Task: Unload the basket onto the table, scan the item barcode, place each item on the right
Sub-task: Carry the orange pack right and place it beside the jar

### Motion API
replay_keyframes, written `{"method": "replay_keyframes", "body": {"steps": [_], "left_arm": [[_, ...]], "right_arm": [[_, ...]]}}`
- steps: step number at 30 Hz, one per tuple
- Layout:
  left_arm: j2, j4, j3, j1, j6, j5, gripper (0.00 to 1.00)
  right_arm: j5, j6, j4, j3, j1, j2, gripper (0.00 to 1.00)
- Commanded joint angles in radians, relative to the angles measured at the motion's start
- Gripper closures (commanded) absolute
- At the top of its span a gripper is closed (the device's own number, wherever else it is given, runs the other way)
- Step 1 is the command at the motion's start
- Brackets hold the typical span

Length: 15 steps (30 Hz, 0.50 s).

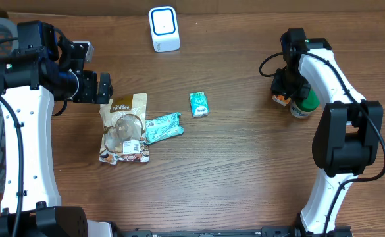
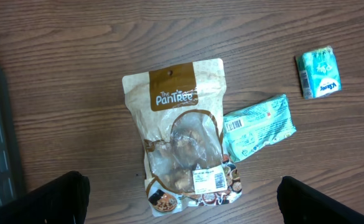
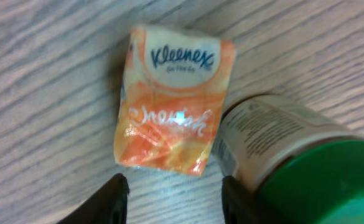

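**Orange Kleenex pack (image 3: 172, 102) lies loose at your right end effector (image 3: 174, 202)**

Your right end effector's fingers stand apart, gripping nothing. The pack lies flat on the bench (image 3: 45, 93) just ahead of them, beside the green-lidded jar (image 3: 294, 162). Your left end effector (image 1: 99, 88) gapes wide above the PanTree snack pouch (image 2: 178, 130).

Orange Kleenex pack (image 3: 172, 106), flat, label up
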Motion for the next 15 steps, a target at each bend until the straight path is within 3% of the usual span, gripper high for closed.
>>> {"method": "replay_keyframes", "body": {"steps": [1, 8, 15], "left_arm": [[-0.012, 0.004, 0.019, -0.002, 0.019, 0.0, 0.01], [-0.012, 0.004, 0.019, -0.002, 0.019, 0.0, 0.01], [-0.012, 0.004, 0.019, -0.002, 0.019, 0.0, 0.0]], "right_arm": [[-0.039, 0.003, -0.026, 0.037, 0.002, 0.008, 0.51], [-0.108, -0.005, -0.207, 0.27, 0.015, 0.002, 0.51], [-0.448, -0.039, -0.229, 0.353, 0.084, 0.006, 0.55]]}}
